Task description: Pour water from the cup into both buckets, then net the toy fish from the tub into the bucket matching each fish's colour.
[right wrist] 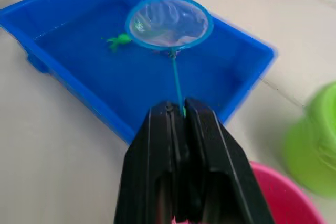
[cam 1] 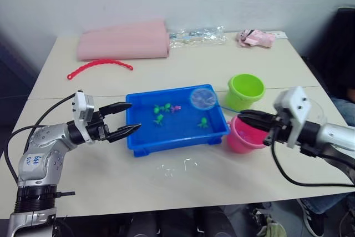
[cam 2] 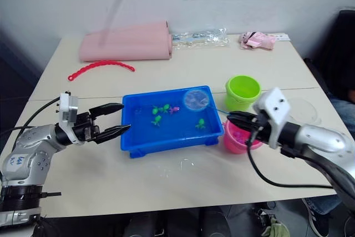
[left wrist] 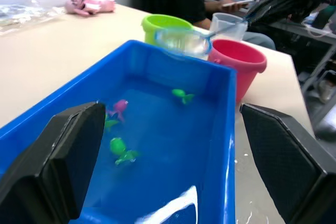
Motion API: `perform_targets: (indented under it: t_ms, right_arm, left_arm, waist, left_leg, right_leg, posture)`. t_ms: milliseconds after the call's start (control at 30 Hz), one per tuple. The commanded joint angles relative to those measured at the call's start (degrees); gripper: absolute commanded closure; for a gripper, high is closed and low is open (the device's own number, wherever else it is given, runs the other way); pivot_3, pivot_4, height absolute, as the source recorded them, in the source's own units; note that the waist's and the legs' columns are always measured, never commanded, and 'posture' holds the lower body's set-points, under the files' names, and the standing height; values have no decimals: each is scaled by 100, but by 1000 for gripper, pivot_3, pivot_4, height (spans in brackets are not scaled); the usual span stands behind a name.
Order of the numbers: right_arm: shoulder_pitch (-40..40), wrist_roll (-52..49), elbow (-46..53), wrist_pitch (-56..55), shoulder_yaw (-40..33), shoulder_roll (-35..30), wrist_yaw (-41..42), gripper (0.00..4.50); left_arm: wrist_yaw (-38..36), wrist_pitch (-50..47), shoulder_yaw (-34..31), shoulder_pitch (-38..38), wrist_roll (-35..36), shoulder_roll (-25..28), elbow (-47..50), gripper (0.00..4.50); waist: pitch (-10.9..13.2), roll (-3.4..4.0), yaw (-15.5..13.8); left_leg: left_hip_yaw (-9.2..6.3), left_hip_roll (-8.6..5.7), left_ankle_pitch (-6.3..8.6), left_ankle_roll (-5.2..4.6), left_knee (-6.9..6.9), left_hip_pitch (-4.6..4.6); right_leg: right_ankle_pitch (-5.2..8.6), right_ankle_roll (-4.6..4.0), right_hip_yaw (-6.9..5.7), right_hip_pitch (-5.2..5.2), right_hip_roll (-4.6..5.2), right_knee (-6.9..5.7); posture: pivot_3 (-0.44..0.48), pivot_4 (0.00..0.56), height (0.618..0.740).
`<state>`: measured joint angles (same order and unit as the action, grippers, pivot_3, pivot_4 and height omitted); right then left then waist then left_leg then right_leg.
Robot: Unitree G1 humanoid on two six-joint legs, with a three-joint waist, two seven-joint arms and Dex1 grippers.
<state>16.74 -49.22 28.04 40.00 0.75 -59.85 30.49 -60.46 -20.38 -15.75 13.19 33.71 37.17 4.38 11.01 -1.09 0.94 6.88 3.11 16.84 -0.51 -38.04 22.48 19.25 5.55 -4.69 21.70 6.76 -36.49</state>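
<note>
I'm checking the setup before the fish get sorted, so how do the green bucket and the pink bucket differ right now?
The green bucket is lime; the pink bucket is hot pink. The green bucket stands farther back, beyond the tub's far right corner, while the pink bucket sits nearer, beside the tub's right end. The right gripper hangs over the pink bucket, not the green bucket. Both stand upright, open-topped.

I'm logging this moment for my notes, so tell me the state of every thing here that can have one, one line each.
Left claw: open, empty, at the tub's left end.
Right claw: shut on the net's handle.
Net: held over the tub, hoop empty.
Tub: upright, holding water and toy fish.
Toy fish: in the tub and the pink bucket, none in the net.
Green bucket: upright.
Pink bucket: upright.
Cup: upright behind the pink bucket.
</note>
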Motion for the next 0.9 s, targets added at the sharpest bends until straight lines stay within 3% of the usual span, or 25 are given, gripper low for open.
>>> perform_targets:
  t_ms: [33, 433, 567, 900]
  right_arm:
    - [797, 484, -446, 722, 637, 374, -42, 4500]
    - [1605, 1747, -1037, 1278, 1589, 1320, 253, 4500]
    - [1700, 1920, -1381, 1300, 1334, 1890, 60, 4500]
    - [1627, 2595, -1704, 889, 1250, 2448, -26, 4500]
  left_arm:
    - [182, 75, -314, -153, 138, 74, 364, 31]
    - [292, 38, -586, -497, 206, 256, 663, 31]
    - [406, -50, -523, -459, 221, 253, 793, 31]
    - [555, -210, -359, -239, 226, 225, 849, 31]
  waist:
    - [0, 0, -15]
    - [-1, -1, -41]
    - [-2, -3, -22]
    - [-3, -4, -2]
  left_leg:
    - [3, -1, 1, -1, 0, 0]
    - [26, -15, -6, -4, -15, 73]
    - [28, -16, -8, -5, -15, 71]
    - [32, -18, -8, -4, -11, 72]
  right_leg:
    - [0, 0, 0, 0, 0, 1]
    - [-3, 5, 0, 89, -9, -40]
    - [-4, 7, -4, 90, -10, -47]
    - [-4, 8, -31, 94, -10, -48]
  posture:
    - [0, 150, 740]
    - [0, 150, 740]
    - [0, 150, 740]
    - [0, 150, 740]
